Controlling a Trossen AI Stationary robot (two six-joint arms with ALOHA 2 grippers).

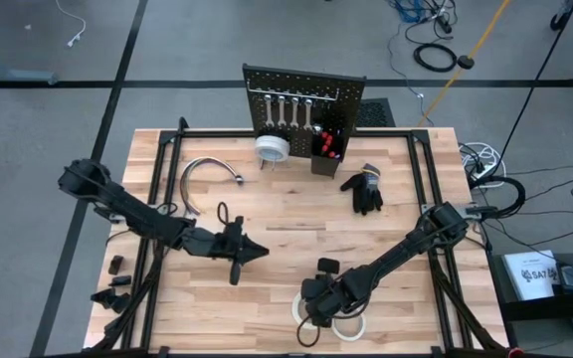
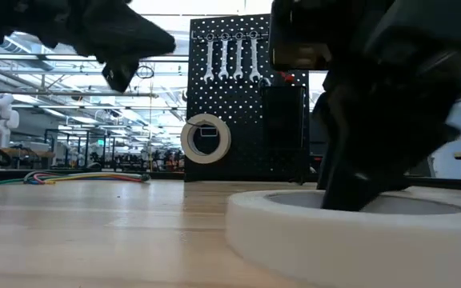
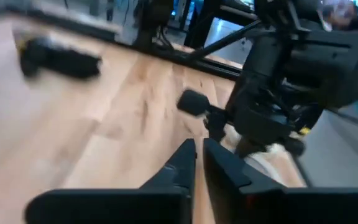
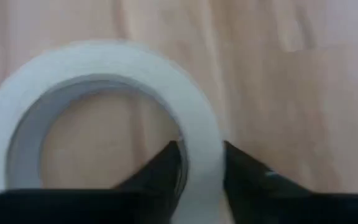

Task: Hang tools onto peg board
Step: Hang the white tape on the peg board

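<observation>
The peg board (image 1: 303, 94) stands upright at the table's far edge, with silver wrenches (image 1: 291, 109) and a white tape roll (image 1: 273, 147) hanging on its hooks. Red-handled tools stick out of its small black bin (image 1: 326, 149). Near the front edge a white tape roll (image 4: 98, 93) lies flat on the table. My right gripper (image 4: 202, 149) reaches down onto it, closing on its wall. A second roll (image 1: 350, 325) lies beside it. My left gripper (image 3: 199, 155) hovers left of centre above the table, shut with nothing between its fingers. My right gripper is about to pinch the tape roll's wall (image 4: 201, 134), one finger (image 4: 166, 165) inside the ring and the other (image 4: 244, 165) outside. The fingers come steeply from above. The roll (image 2: 350, 232) lies flat with its underside on the table.
A black glove (image 1: 363, 189) lies right of the board, and a curved chrome tube (image 1: 210, 179) lies at the far left. Small black parts (image 1: 115, 283) sit by the left edge. Bare wood stretches across the table's middle between the arms and the board.
</observation>
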